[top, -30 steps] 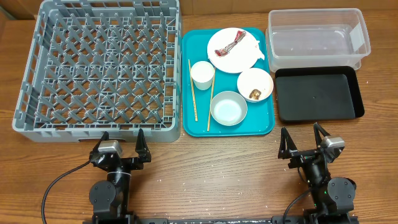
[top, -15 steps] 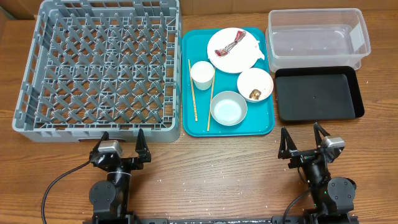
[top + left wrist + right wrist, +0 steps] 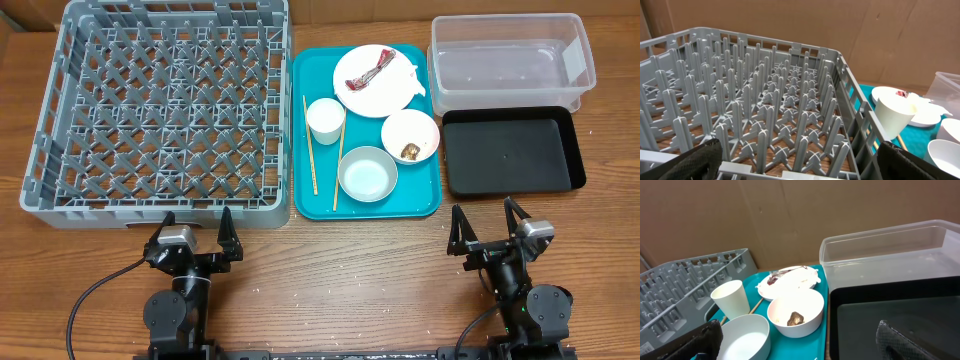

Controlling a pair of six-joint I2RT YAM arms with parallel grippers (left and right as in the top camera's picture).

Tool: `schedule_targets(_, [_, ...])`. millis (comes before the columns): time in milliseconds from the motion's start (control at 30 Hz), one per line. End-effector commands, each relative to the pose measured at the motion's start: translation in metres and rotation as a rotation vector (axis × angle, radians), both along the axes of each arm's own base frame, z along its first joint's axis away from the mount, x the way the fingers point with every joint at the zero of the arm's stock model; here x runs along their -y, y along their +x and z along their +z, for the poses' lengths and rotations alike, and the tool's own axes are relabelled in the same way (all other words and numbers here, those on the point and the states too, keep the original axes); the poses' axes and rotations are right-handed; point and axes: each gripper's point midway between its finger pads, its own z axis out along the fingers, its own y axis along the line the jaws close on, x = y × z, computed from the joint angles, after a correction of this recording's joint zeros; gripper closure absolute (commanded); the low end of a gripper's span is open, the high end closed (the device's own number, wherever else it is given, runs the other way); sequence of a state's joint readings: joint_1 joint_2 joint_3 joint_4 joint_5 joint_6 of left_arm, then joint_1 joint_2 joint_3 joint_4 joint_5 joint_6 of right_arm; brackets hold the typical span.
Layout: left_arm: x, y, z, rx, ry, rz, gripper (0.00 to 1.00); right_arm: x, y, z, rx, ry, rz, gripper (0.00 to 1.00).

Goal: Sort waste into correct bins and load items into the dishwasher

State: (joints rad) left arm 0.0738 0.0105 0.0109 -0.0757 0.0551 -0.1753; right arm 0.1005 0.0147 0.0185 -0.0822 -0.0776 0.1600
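At the bottom of the overhead frame we see the left gripper (image 3: 198,225) and the right gripper (image 3: 484,222), both with fingers spread wide and holding nothing, above the brown wooden table (image 3: 340,285). Just beyond, at centre, the teal tray (image 3: 428,203) carries an empty bowl (image 3: 367,173), a second bowl (image 3: 411,132) holding the brown lump (image 3: 410,152), the cup (image 3: 326,120), two chopsticks (image 3: 311,150) and, farthest, the plate (image 3: 385,92) with the red wrapper (image 3: 375,70). The grey dish rack (image 3: 150,210) fills the upper left. The black tray (image 3: 510,150) lies at the right, with the clear tub (image 3: 505,60) behind it. Brown cardboard (image 3: 840,25) walls the far side.
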Motion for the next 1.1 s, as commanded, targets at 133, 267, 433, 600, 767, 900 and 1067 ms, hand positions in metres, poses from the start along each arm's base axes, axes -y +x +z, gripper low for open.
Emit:
schedule_targets(133, [-0.0035,0.0,-0.0024,-0.004,0.019,0.017,0.0,0.0009,0.0002,-0.0012,0.007,-0.004,-0.006,0.0])
schedule_targets(267, [-0.0035,0.0,-0.0024,-0.004,0.019,0.017,0.0,0.0009,0.0002,-0.0011,0.007,-0.004,-0.006,0.0])
schedule_targets(433, [-0.0035,0.0,-0.0024,-0.004,0.019,0.017,0.0,0.0009,0.0002,-0.0012,0.007,-0.004,-0.006,0.0])
schedule_targets(600, [-0.0035,0.0,-0.0024,-0.004,0.019,0.017,0.0,0.0009,0.0002,-0.0012,0.007,-0.004,-0.006,0.0])
schedule_targets(767, [-0.0035,0.0,-0.0024,-0.004,0.019,0.017,0.0,0.0009,0.0002,-0.0012,0.007,-0.004,-0.006,0.0])
schedule_targets(900, [-0.0035,0.0,-0.0024,-0.004,0.019,0.017,0.0,0.0009,0.0002,0.0007,0.015,-0.003,-0.006,0.0])
schedule_targets(1067, [-0.0035,0.0,-0.0024,-0.004,0.019,0.017,0.0,-0.0049,-0.0009,0.003,0.024,-0.001,0.028,0.0])
